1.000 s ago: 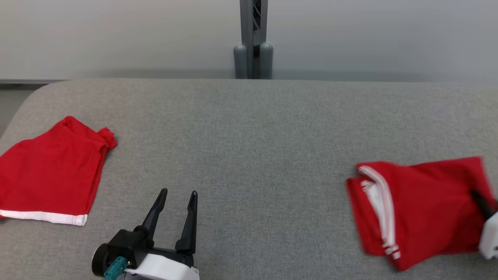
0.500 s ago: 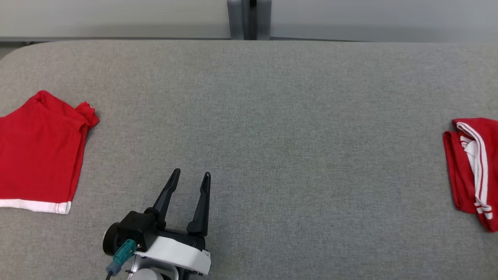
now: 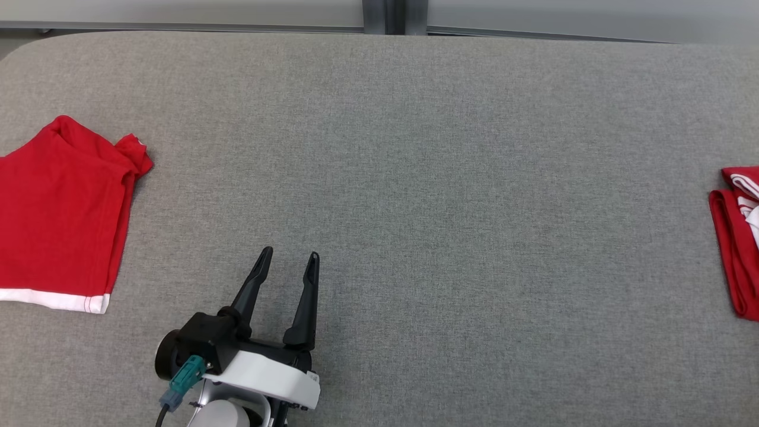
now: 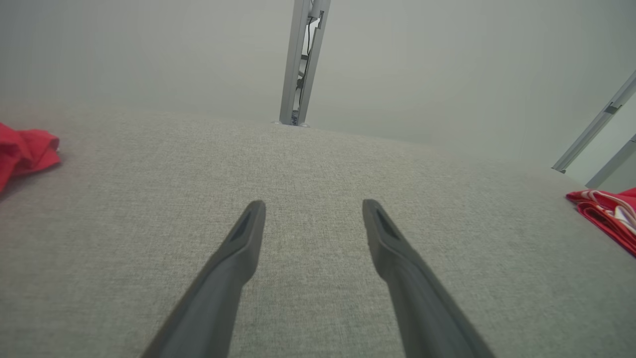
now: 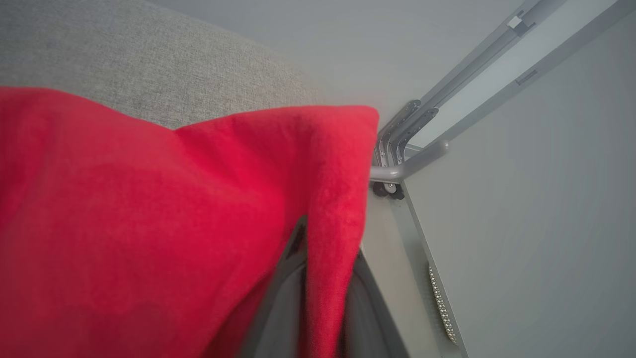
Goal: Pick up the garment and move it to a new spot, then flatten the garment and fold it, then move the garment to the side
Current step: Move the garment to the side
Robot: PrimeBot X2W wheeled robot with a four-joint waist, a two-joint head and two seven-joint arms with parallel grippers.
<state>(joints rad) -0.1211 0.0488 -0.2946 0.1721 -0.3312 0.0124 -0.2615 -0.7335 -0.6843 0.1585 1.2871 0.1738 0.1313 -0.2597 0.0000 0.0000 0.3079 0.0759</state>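
Right wrist view, red garment point(image 5: 149, 209), soft fold pinched between the jaws

The table point(image 3: 415, 178) is covered in grey woven cloth, matt and slightly coarse. The red garment point(image 5: 149, 223) is a soft, matt knit with a faint nap, trimmed in smooth white bands. The second red garment point(image 3: 59, 207) is the same matt cloth with a white hem. The left claw point(image 3: 290, 254) has matt dark plastic fingers point(image 4: 233, 263), a black housing, a glossy white plastic shell and a teal plastic connector point(image 3: 181, 379). The frame post point(image 4: 298, 64) is grey metal with a satin sheen. The wall point(image 4: 124, 49) behind it is smooth and matt.
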